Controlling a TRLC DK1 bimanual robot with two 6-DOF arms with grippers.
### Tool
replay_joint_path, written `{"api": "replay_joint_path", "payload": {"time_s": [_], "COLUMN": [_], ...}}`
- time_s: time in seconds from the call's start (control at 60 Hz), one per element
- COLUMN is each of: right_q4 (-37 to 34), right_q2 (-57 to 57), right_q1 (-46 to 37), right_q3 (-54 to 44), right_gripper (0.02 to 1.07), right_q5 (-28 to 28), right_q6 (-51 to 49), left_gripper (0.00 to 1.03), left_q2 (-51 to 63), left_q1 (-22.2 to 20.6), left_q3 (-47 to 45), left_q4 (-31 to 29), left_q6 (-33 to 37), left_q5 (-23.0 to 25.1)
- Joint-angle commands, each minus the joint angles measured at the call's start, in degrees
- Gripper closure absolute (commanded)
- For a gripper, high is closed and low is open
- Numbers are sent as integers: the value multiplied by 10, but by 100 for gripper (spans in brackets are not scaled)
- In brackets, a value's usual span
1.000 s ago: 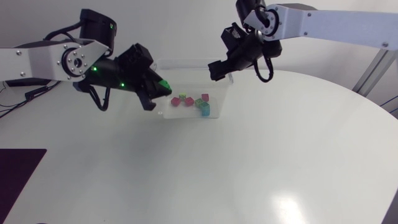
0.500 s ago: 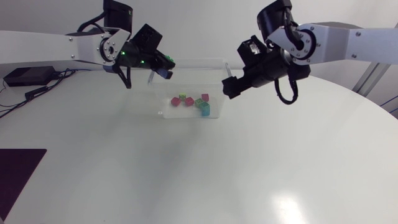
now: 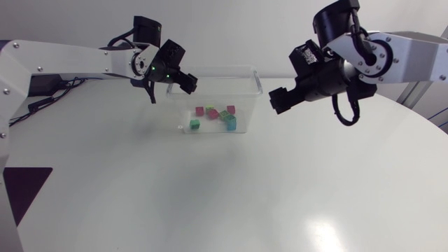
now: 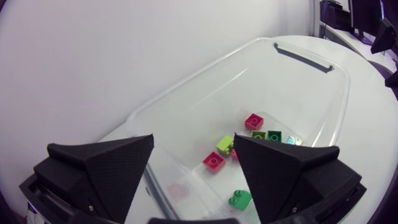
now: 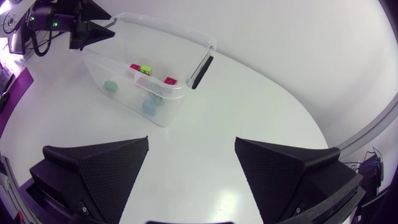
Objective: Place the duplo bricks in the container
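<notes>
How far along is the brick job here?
Done, apparently: the bricks lie inside the container. In hand: nothing; left hand and right hand are open and empty. Left: probably nothing; no brick shows outside it.

teal brick: blurred through container wall | container's near end: partly hidden behind left claw

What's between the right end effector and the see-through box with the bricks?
Just bare white table. The right wrist view shows it best: the open right end effector, then plain tabletop, then the box.
</notes>
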Motion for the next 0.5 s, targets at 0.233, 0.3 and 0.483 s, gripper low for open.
{"api": "replay_joint_path", "payload": {"time_s": [0.233, 0.3, 0.483], "right_q4": [2, 8, 13], "right_q2": [-77, -97, -143], "right_q1": [-28, -33, -57], "right_q3": [-56, -68, -95], "right_gripper": [7, 7, 7], "right_q5": [10, 10, 10], "right_q6": [25, 23, 16], "left_gripper": [4, 4, 4], "left_q2": [-51, -72, -142], "left_q1": [25, 29, 43], "left_q3": [-28, -50, -119], "left_q4": [-45, -48, -23], "left_q6": [-42, -47, -43], "left_q5": [-52, -52, -54]}}
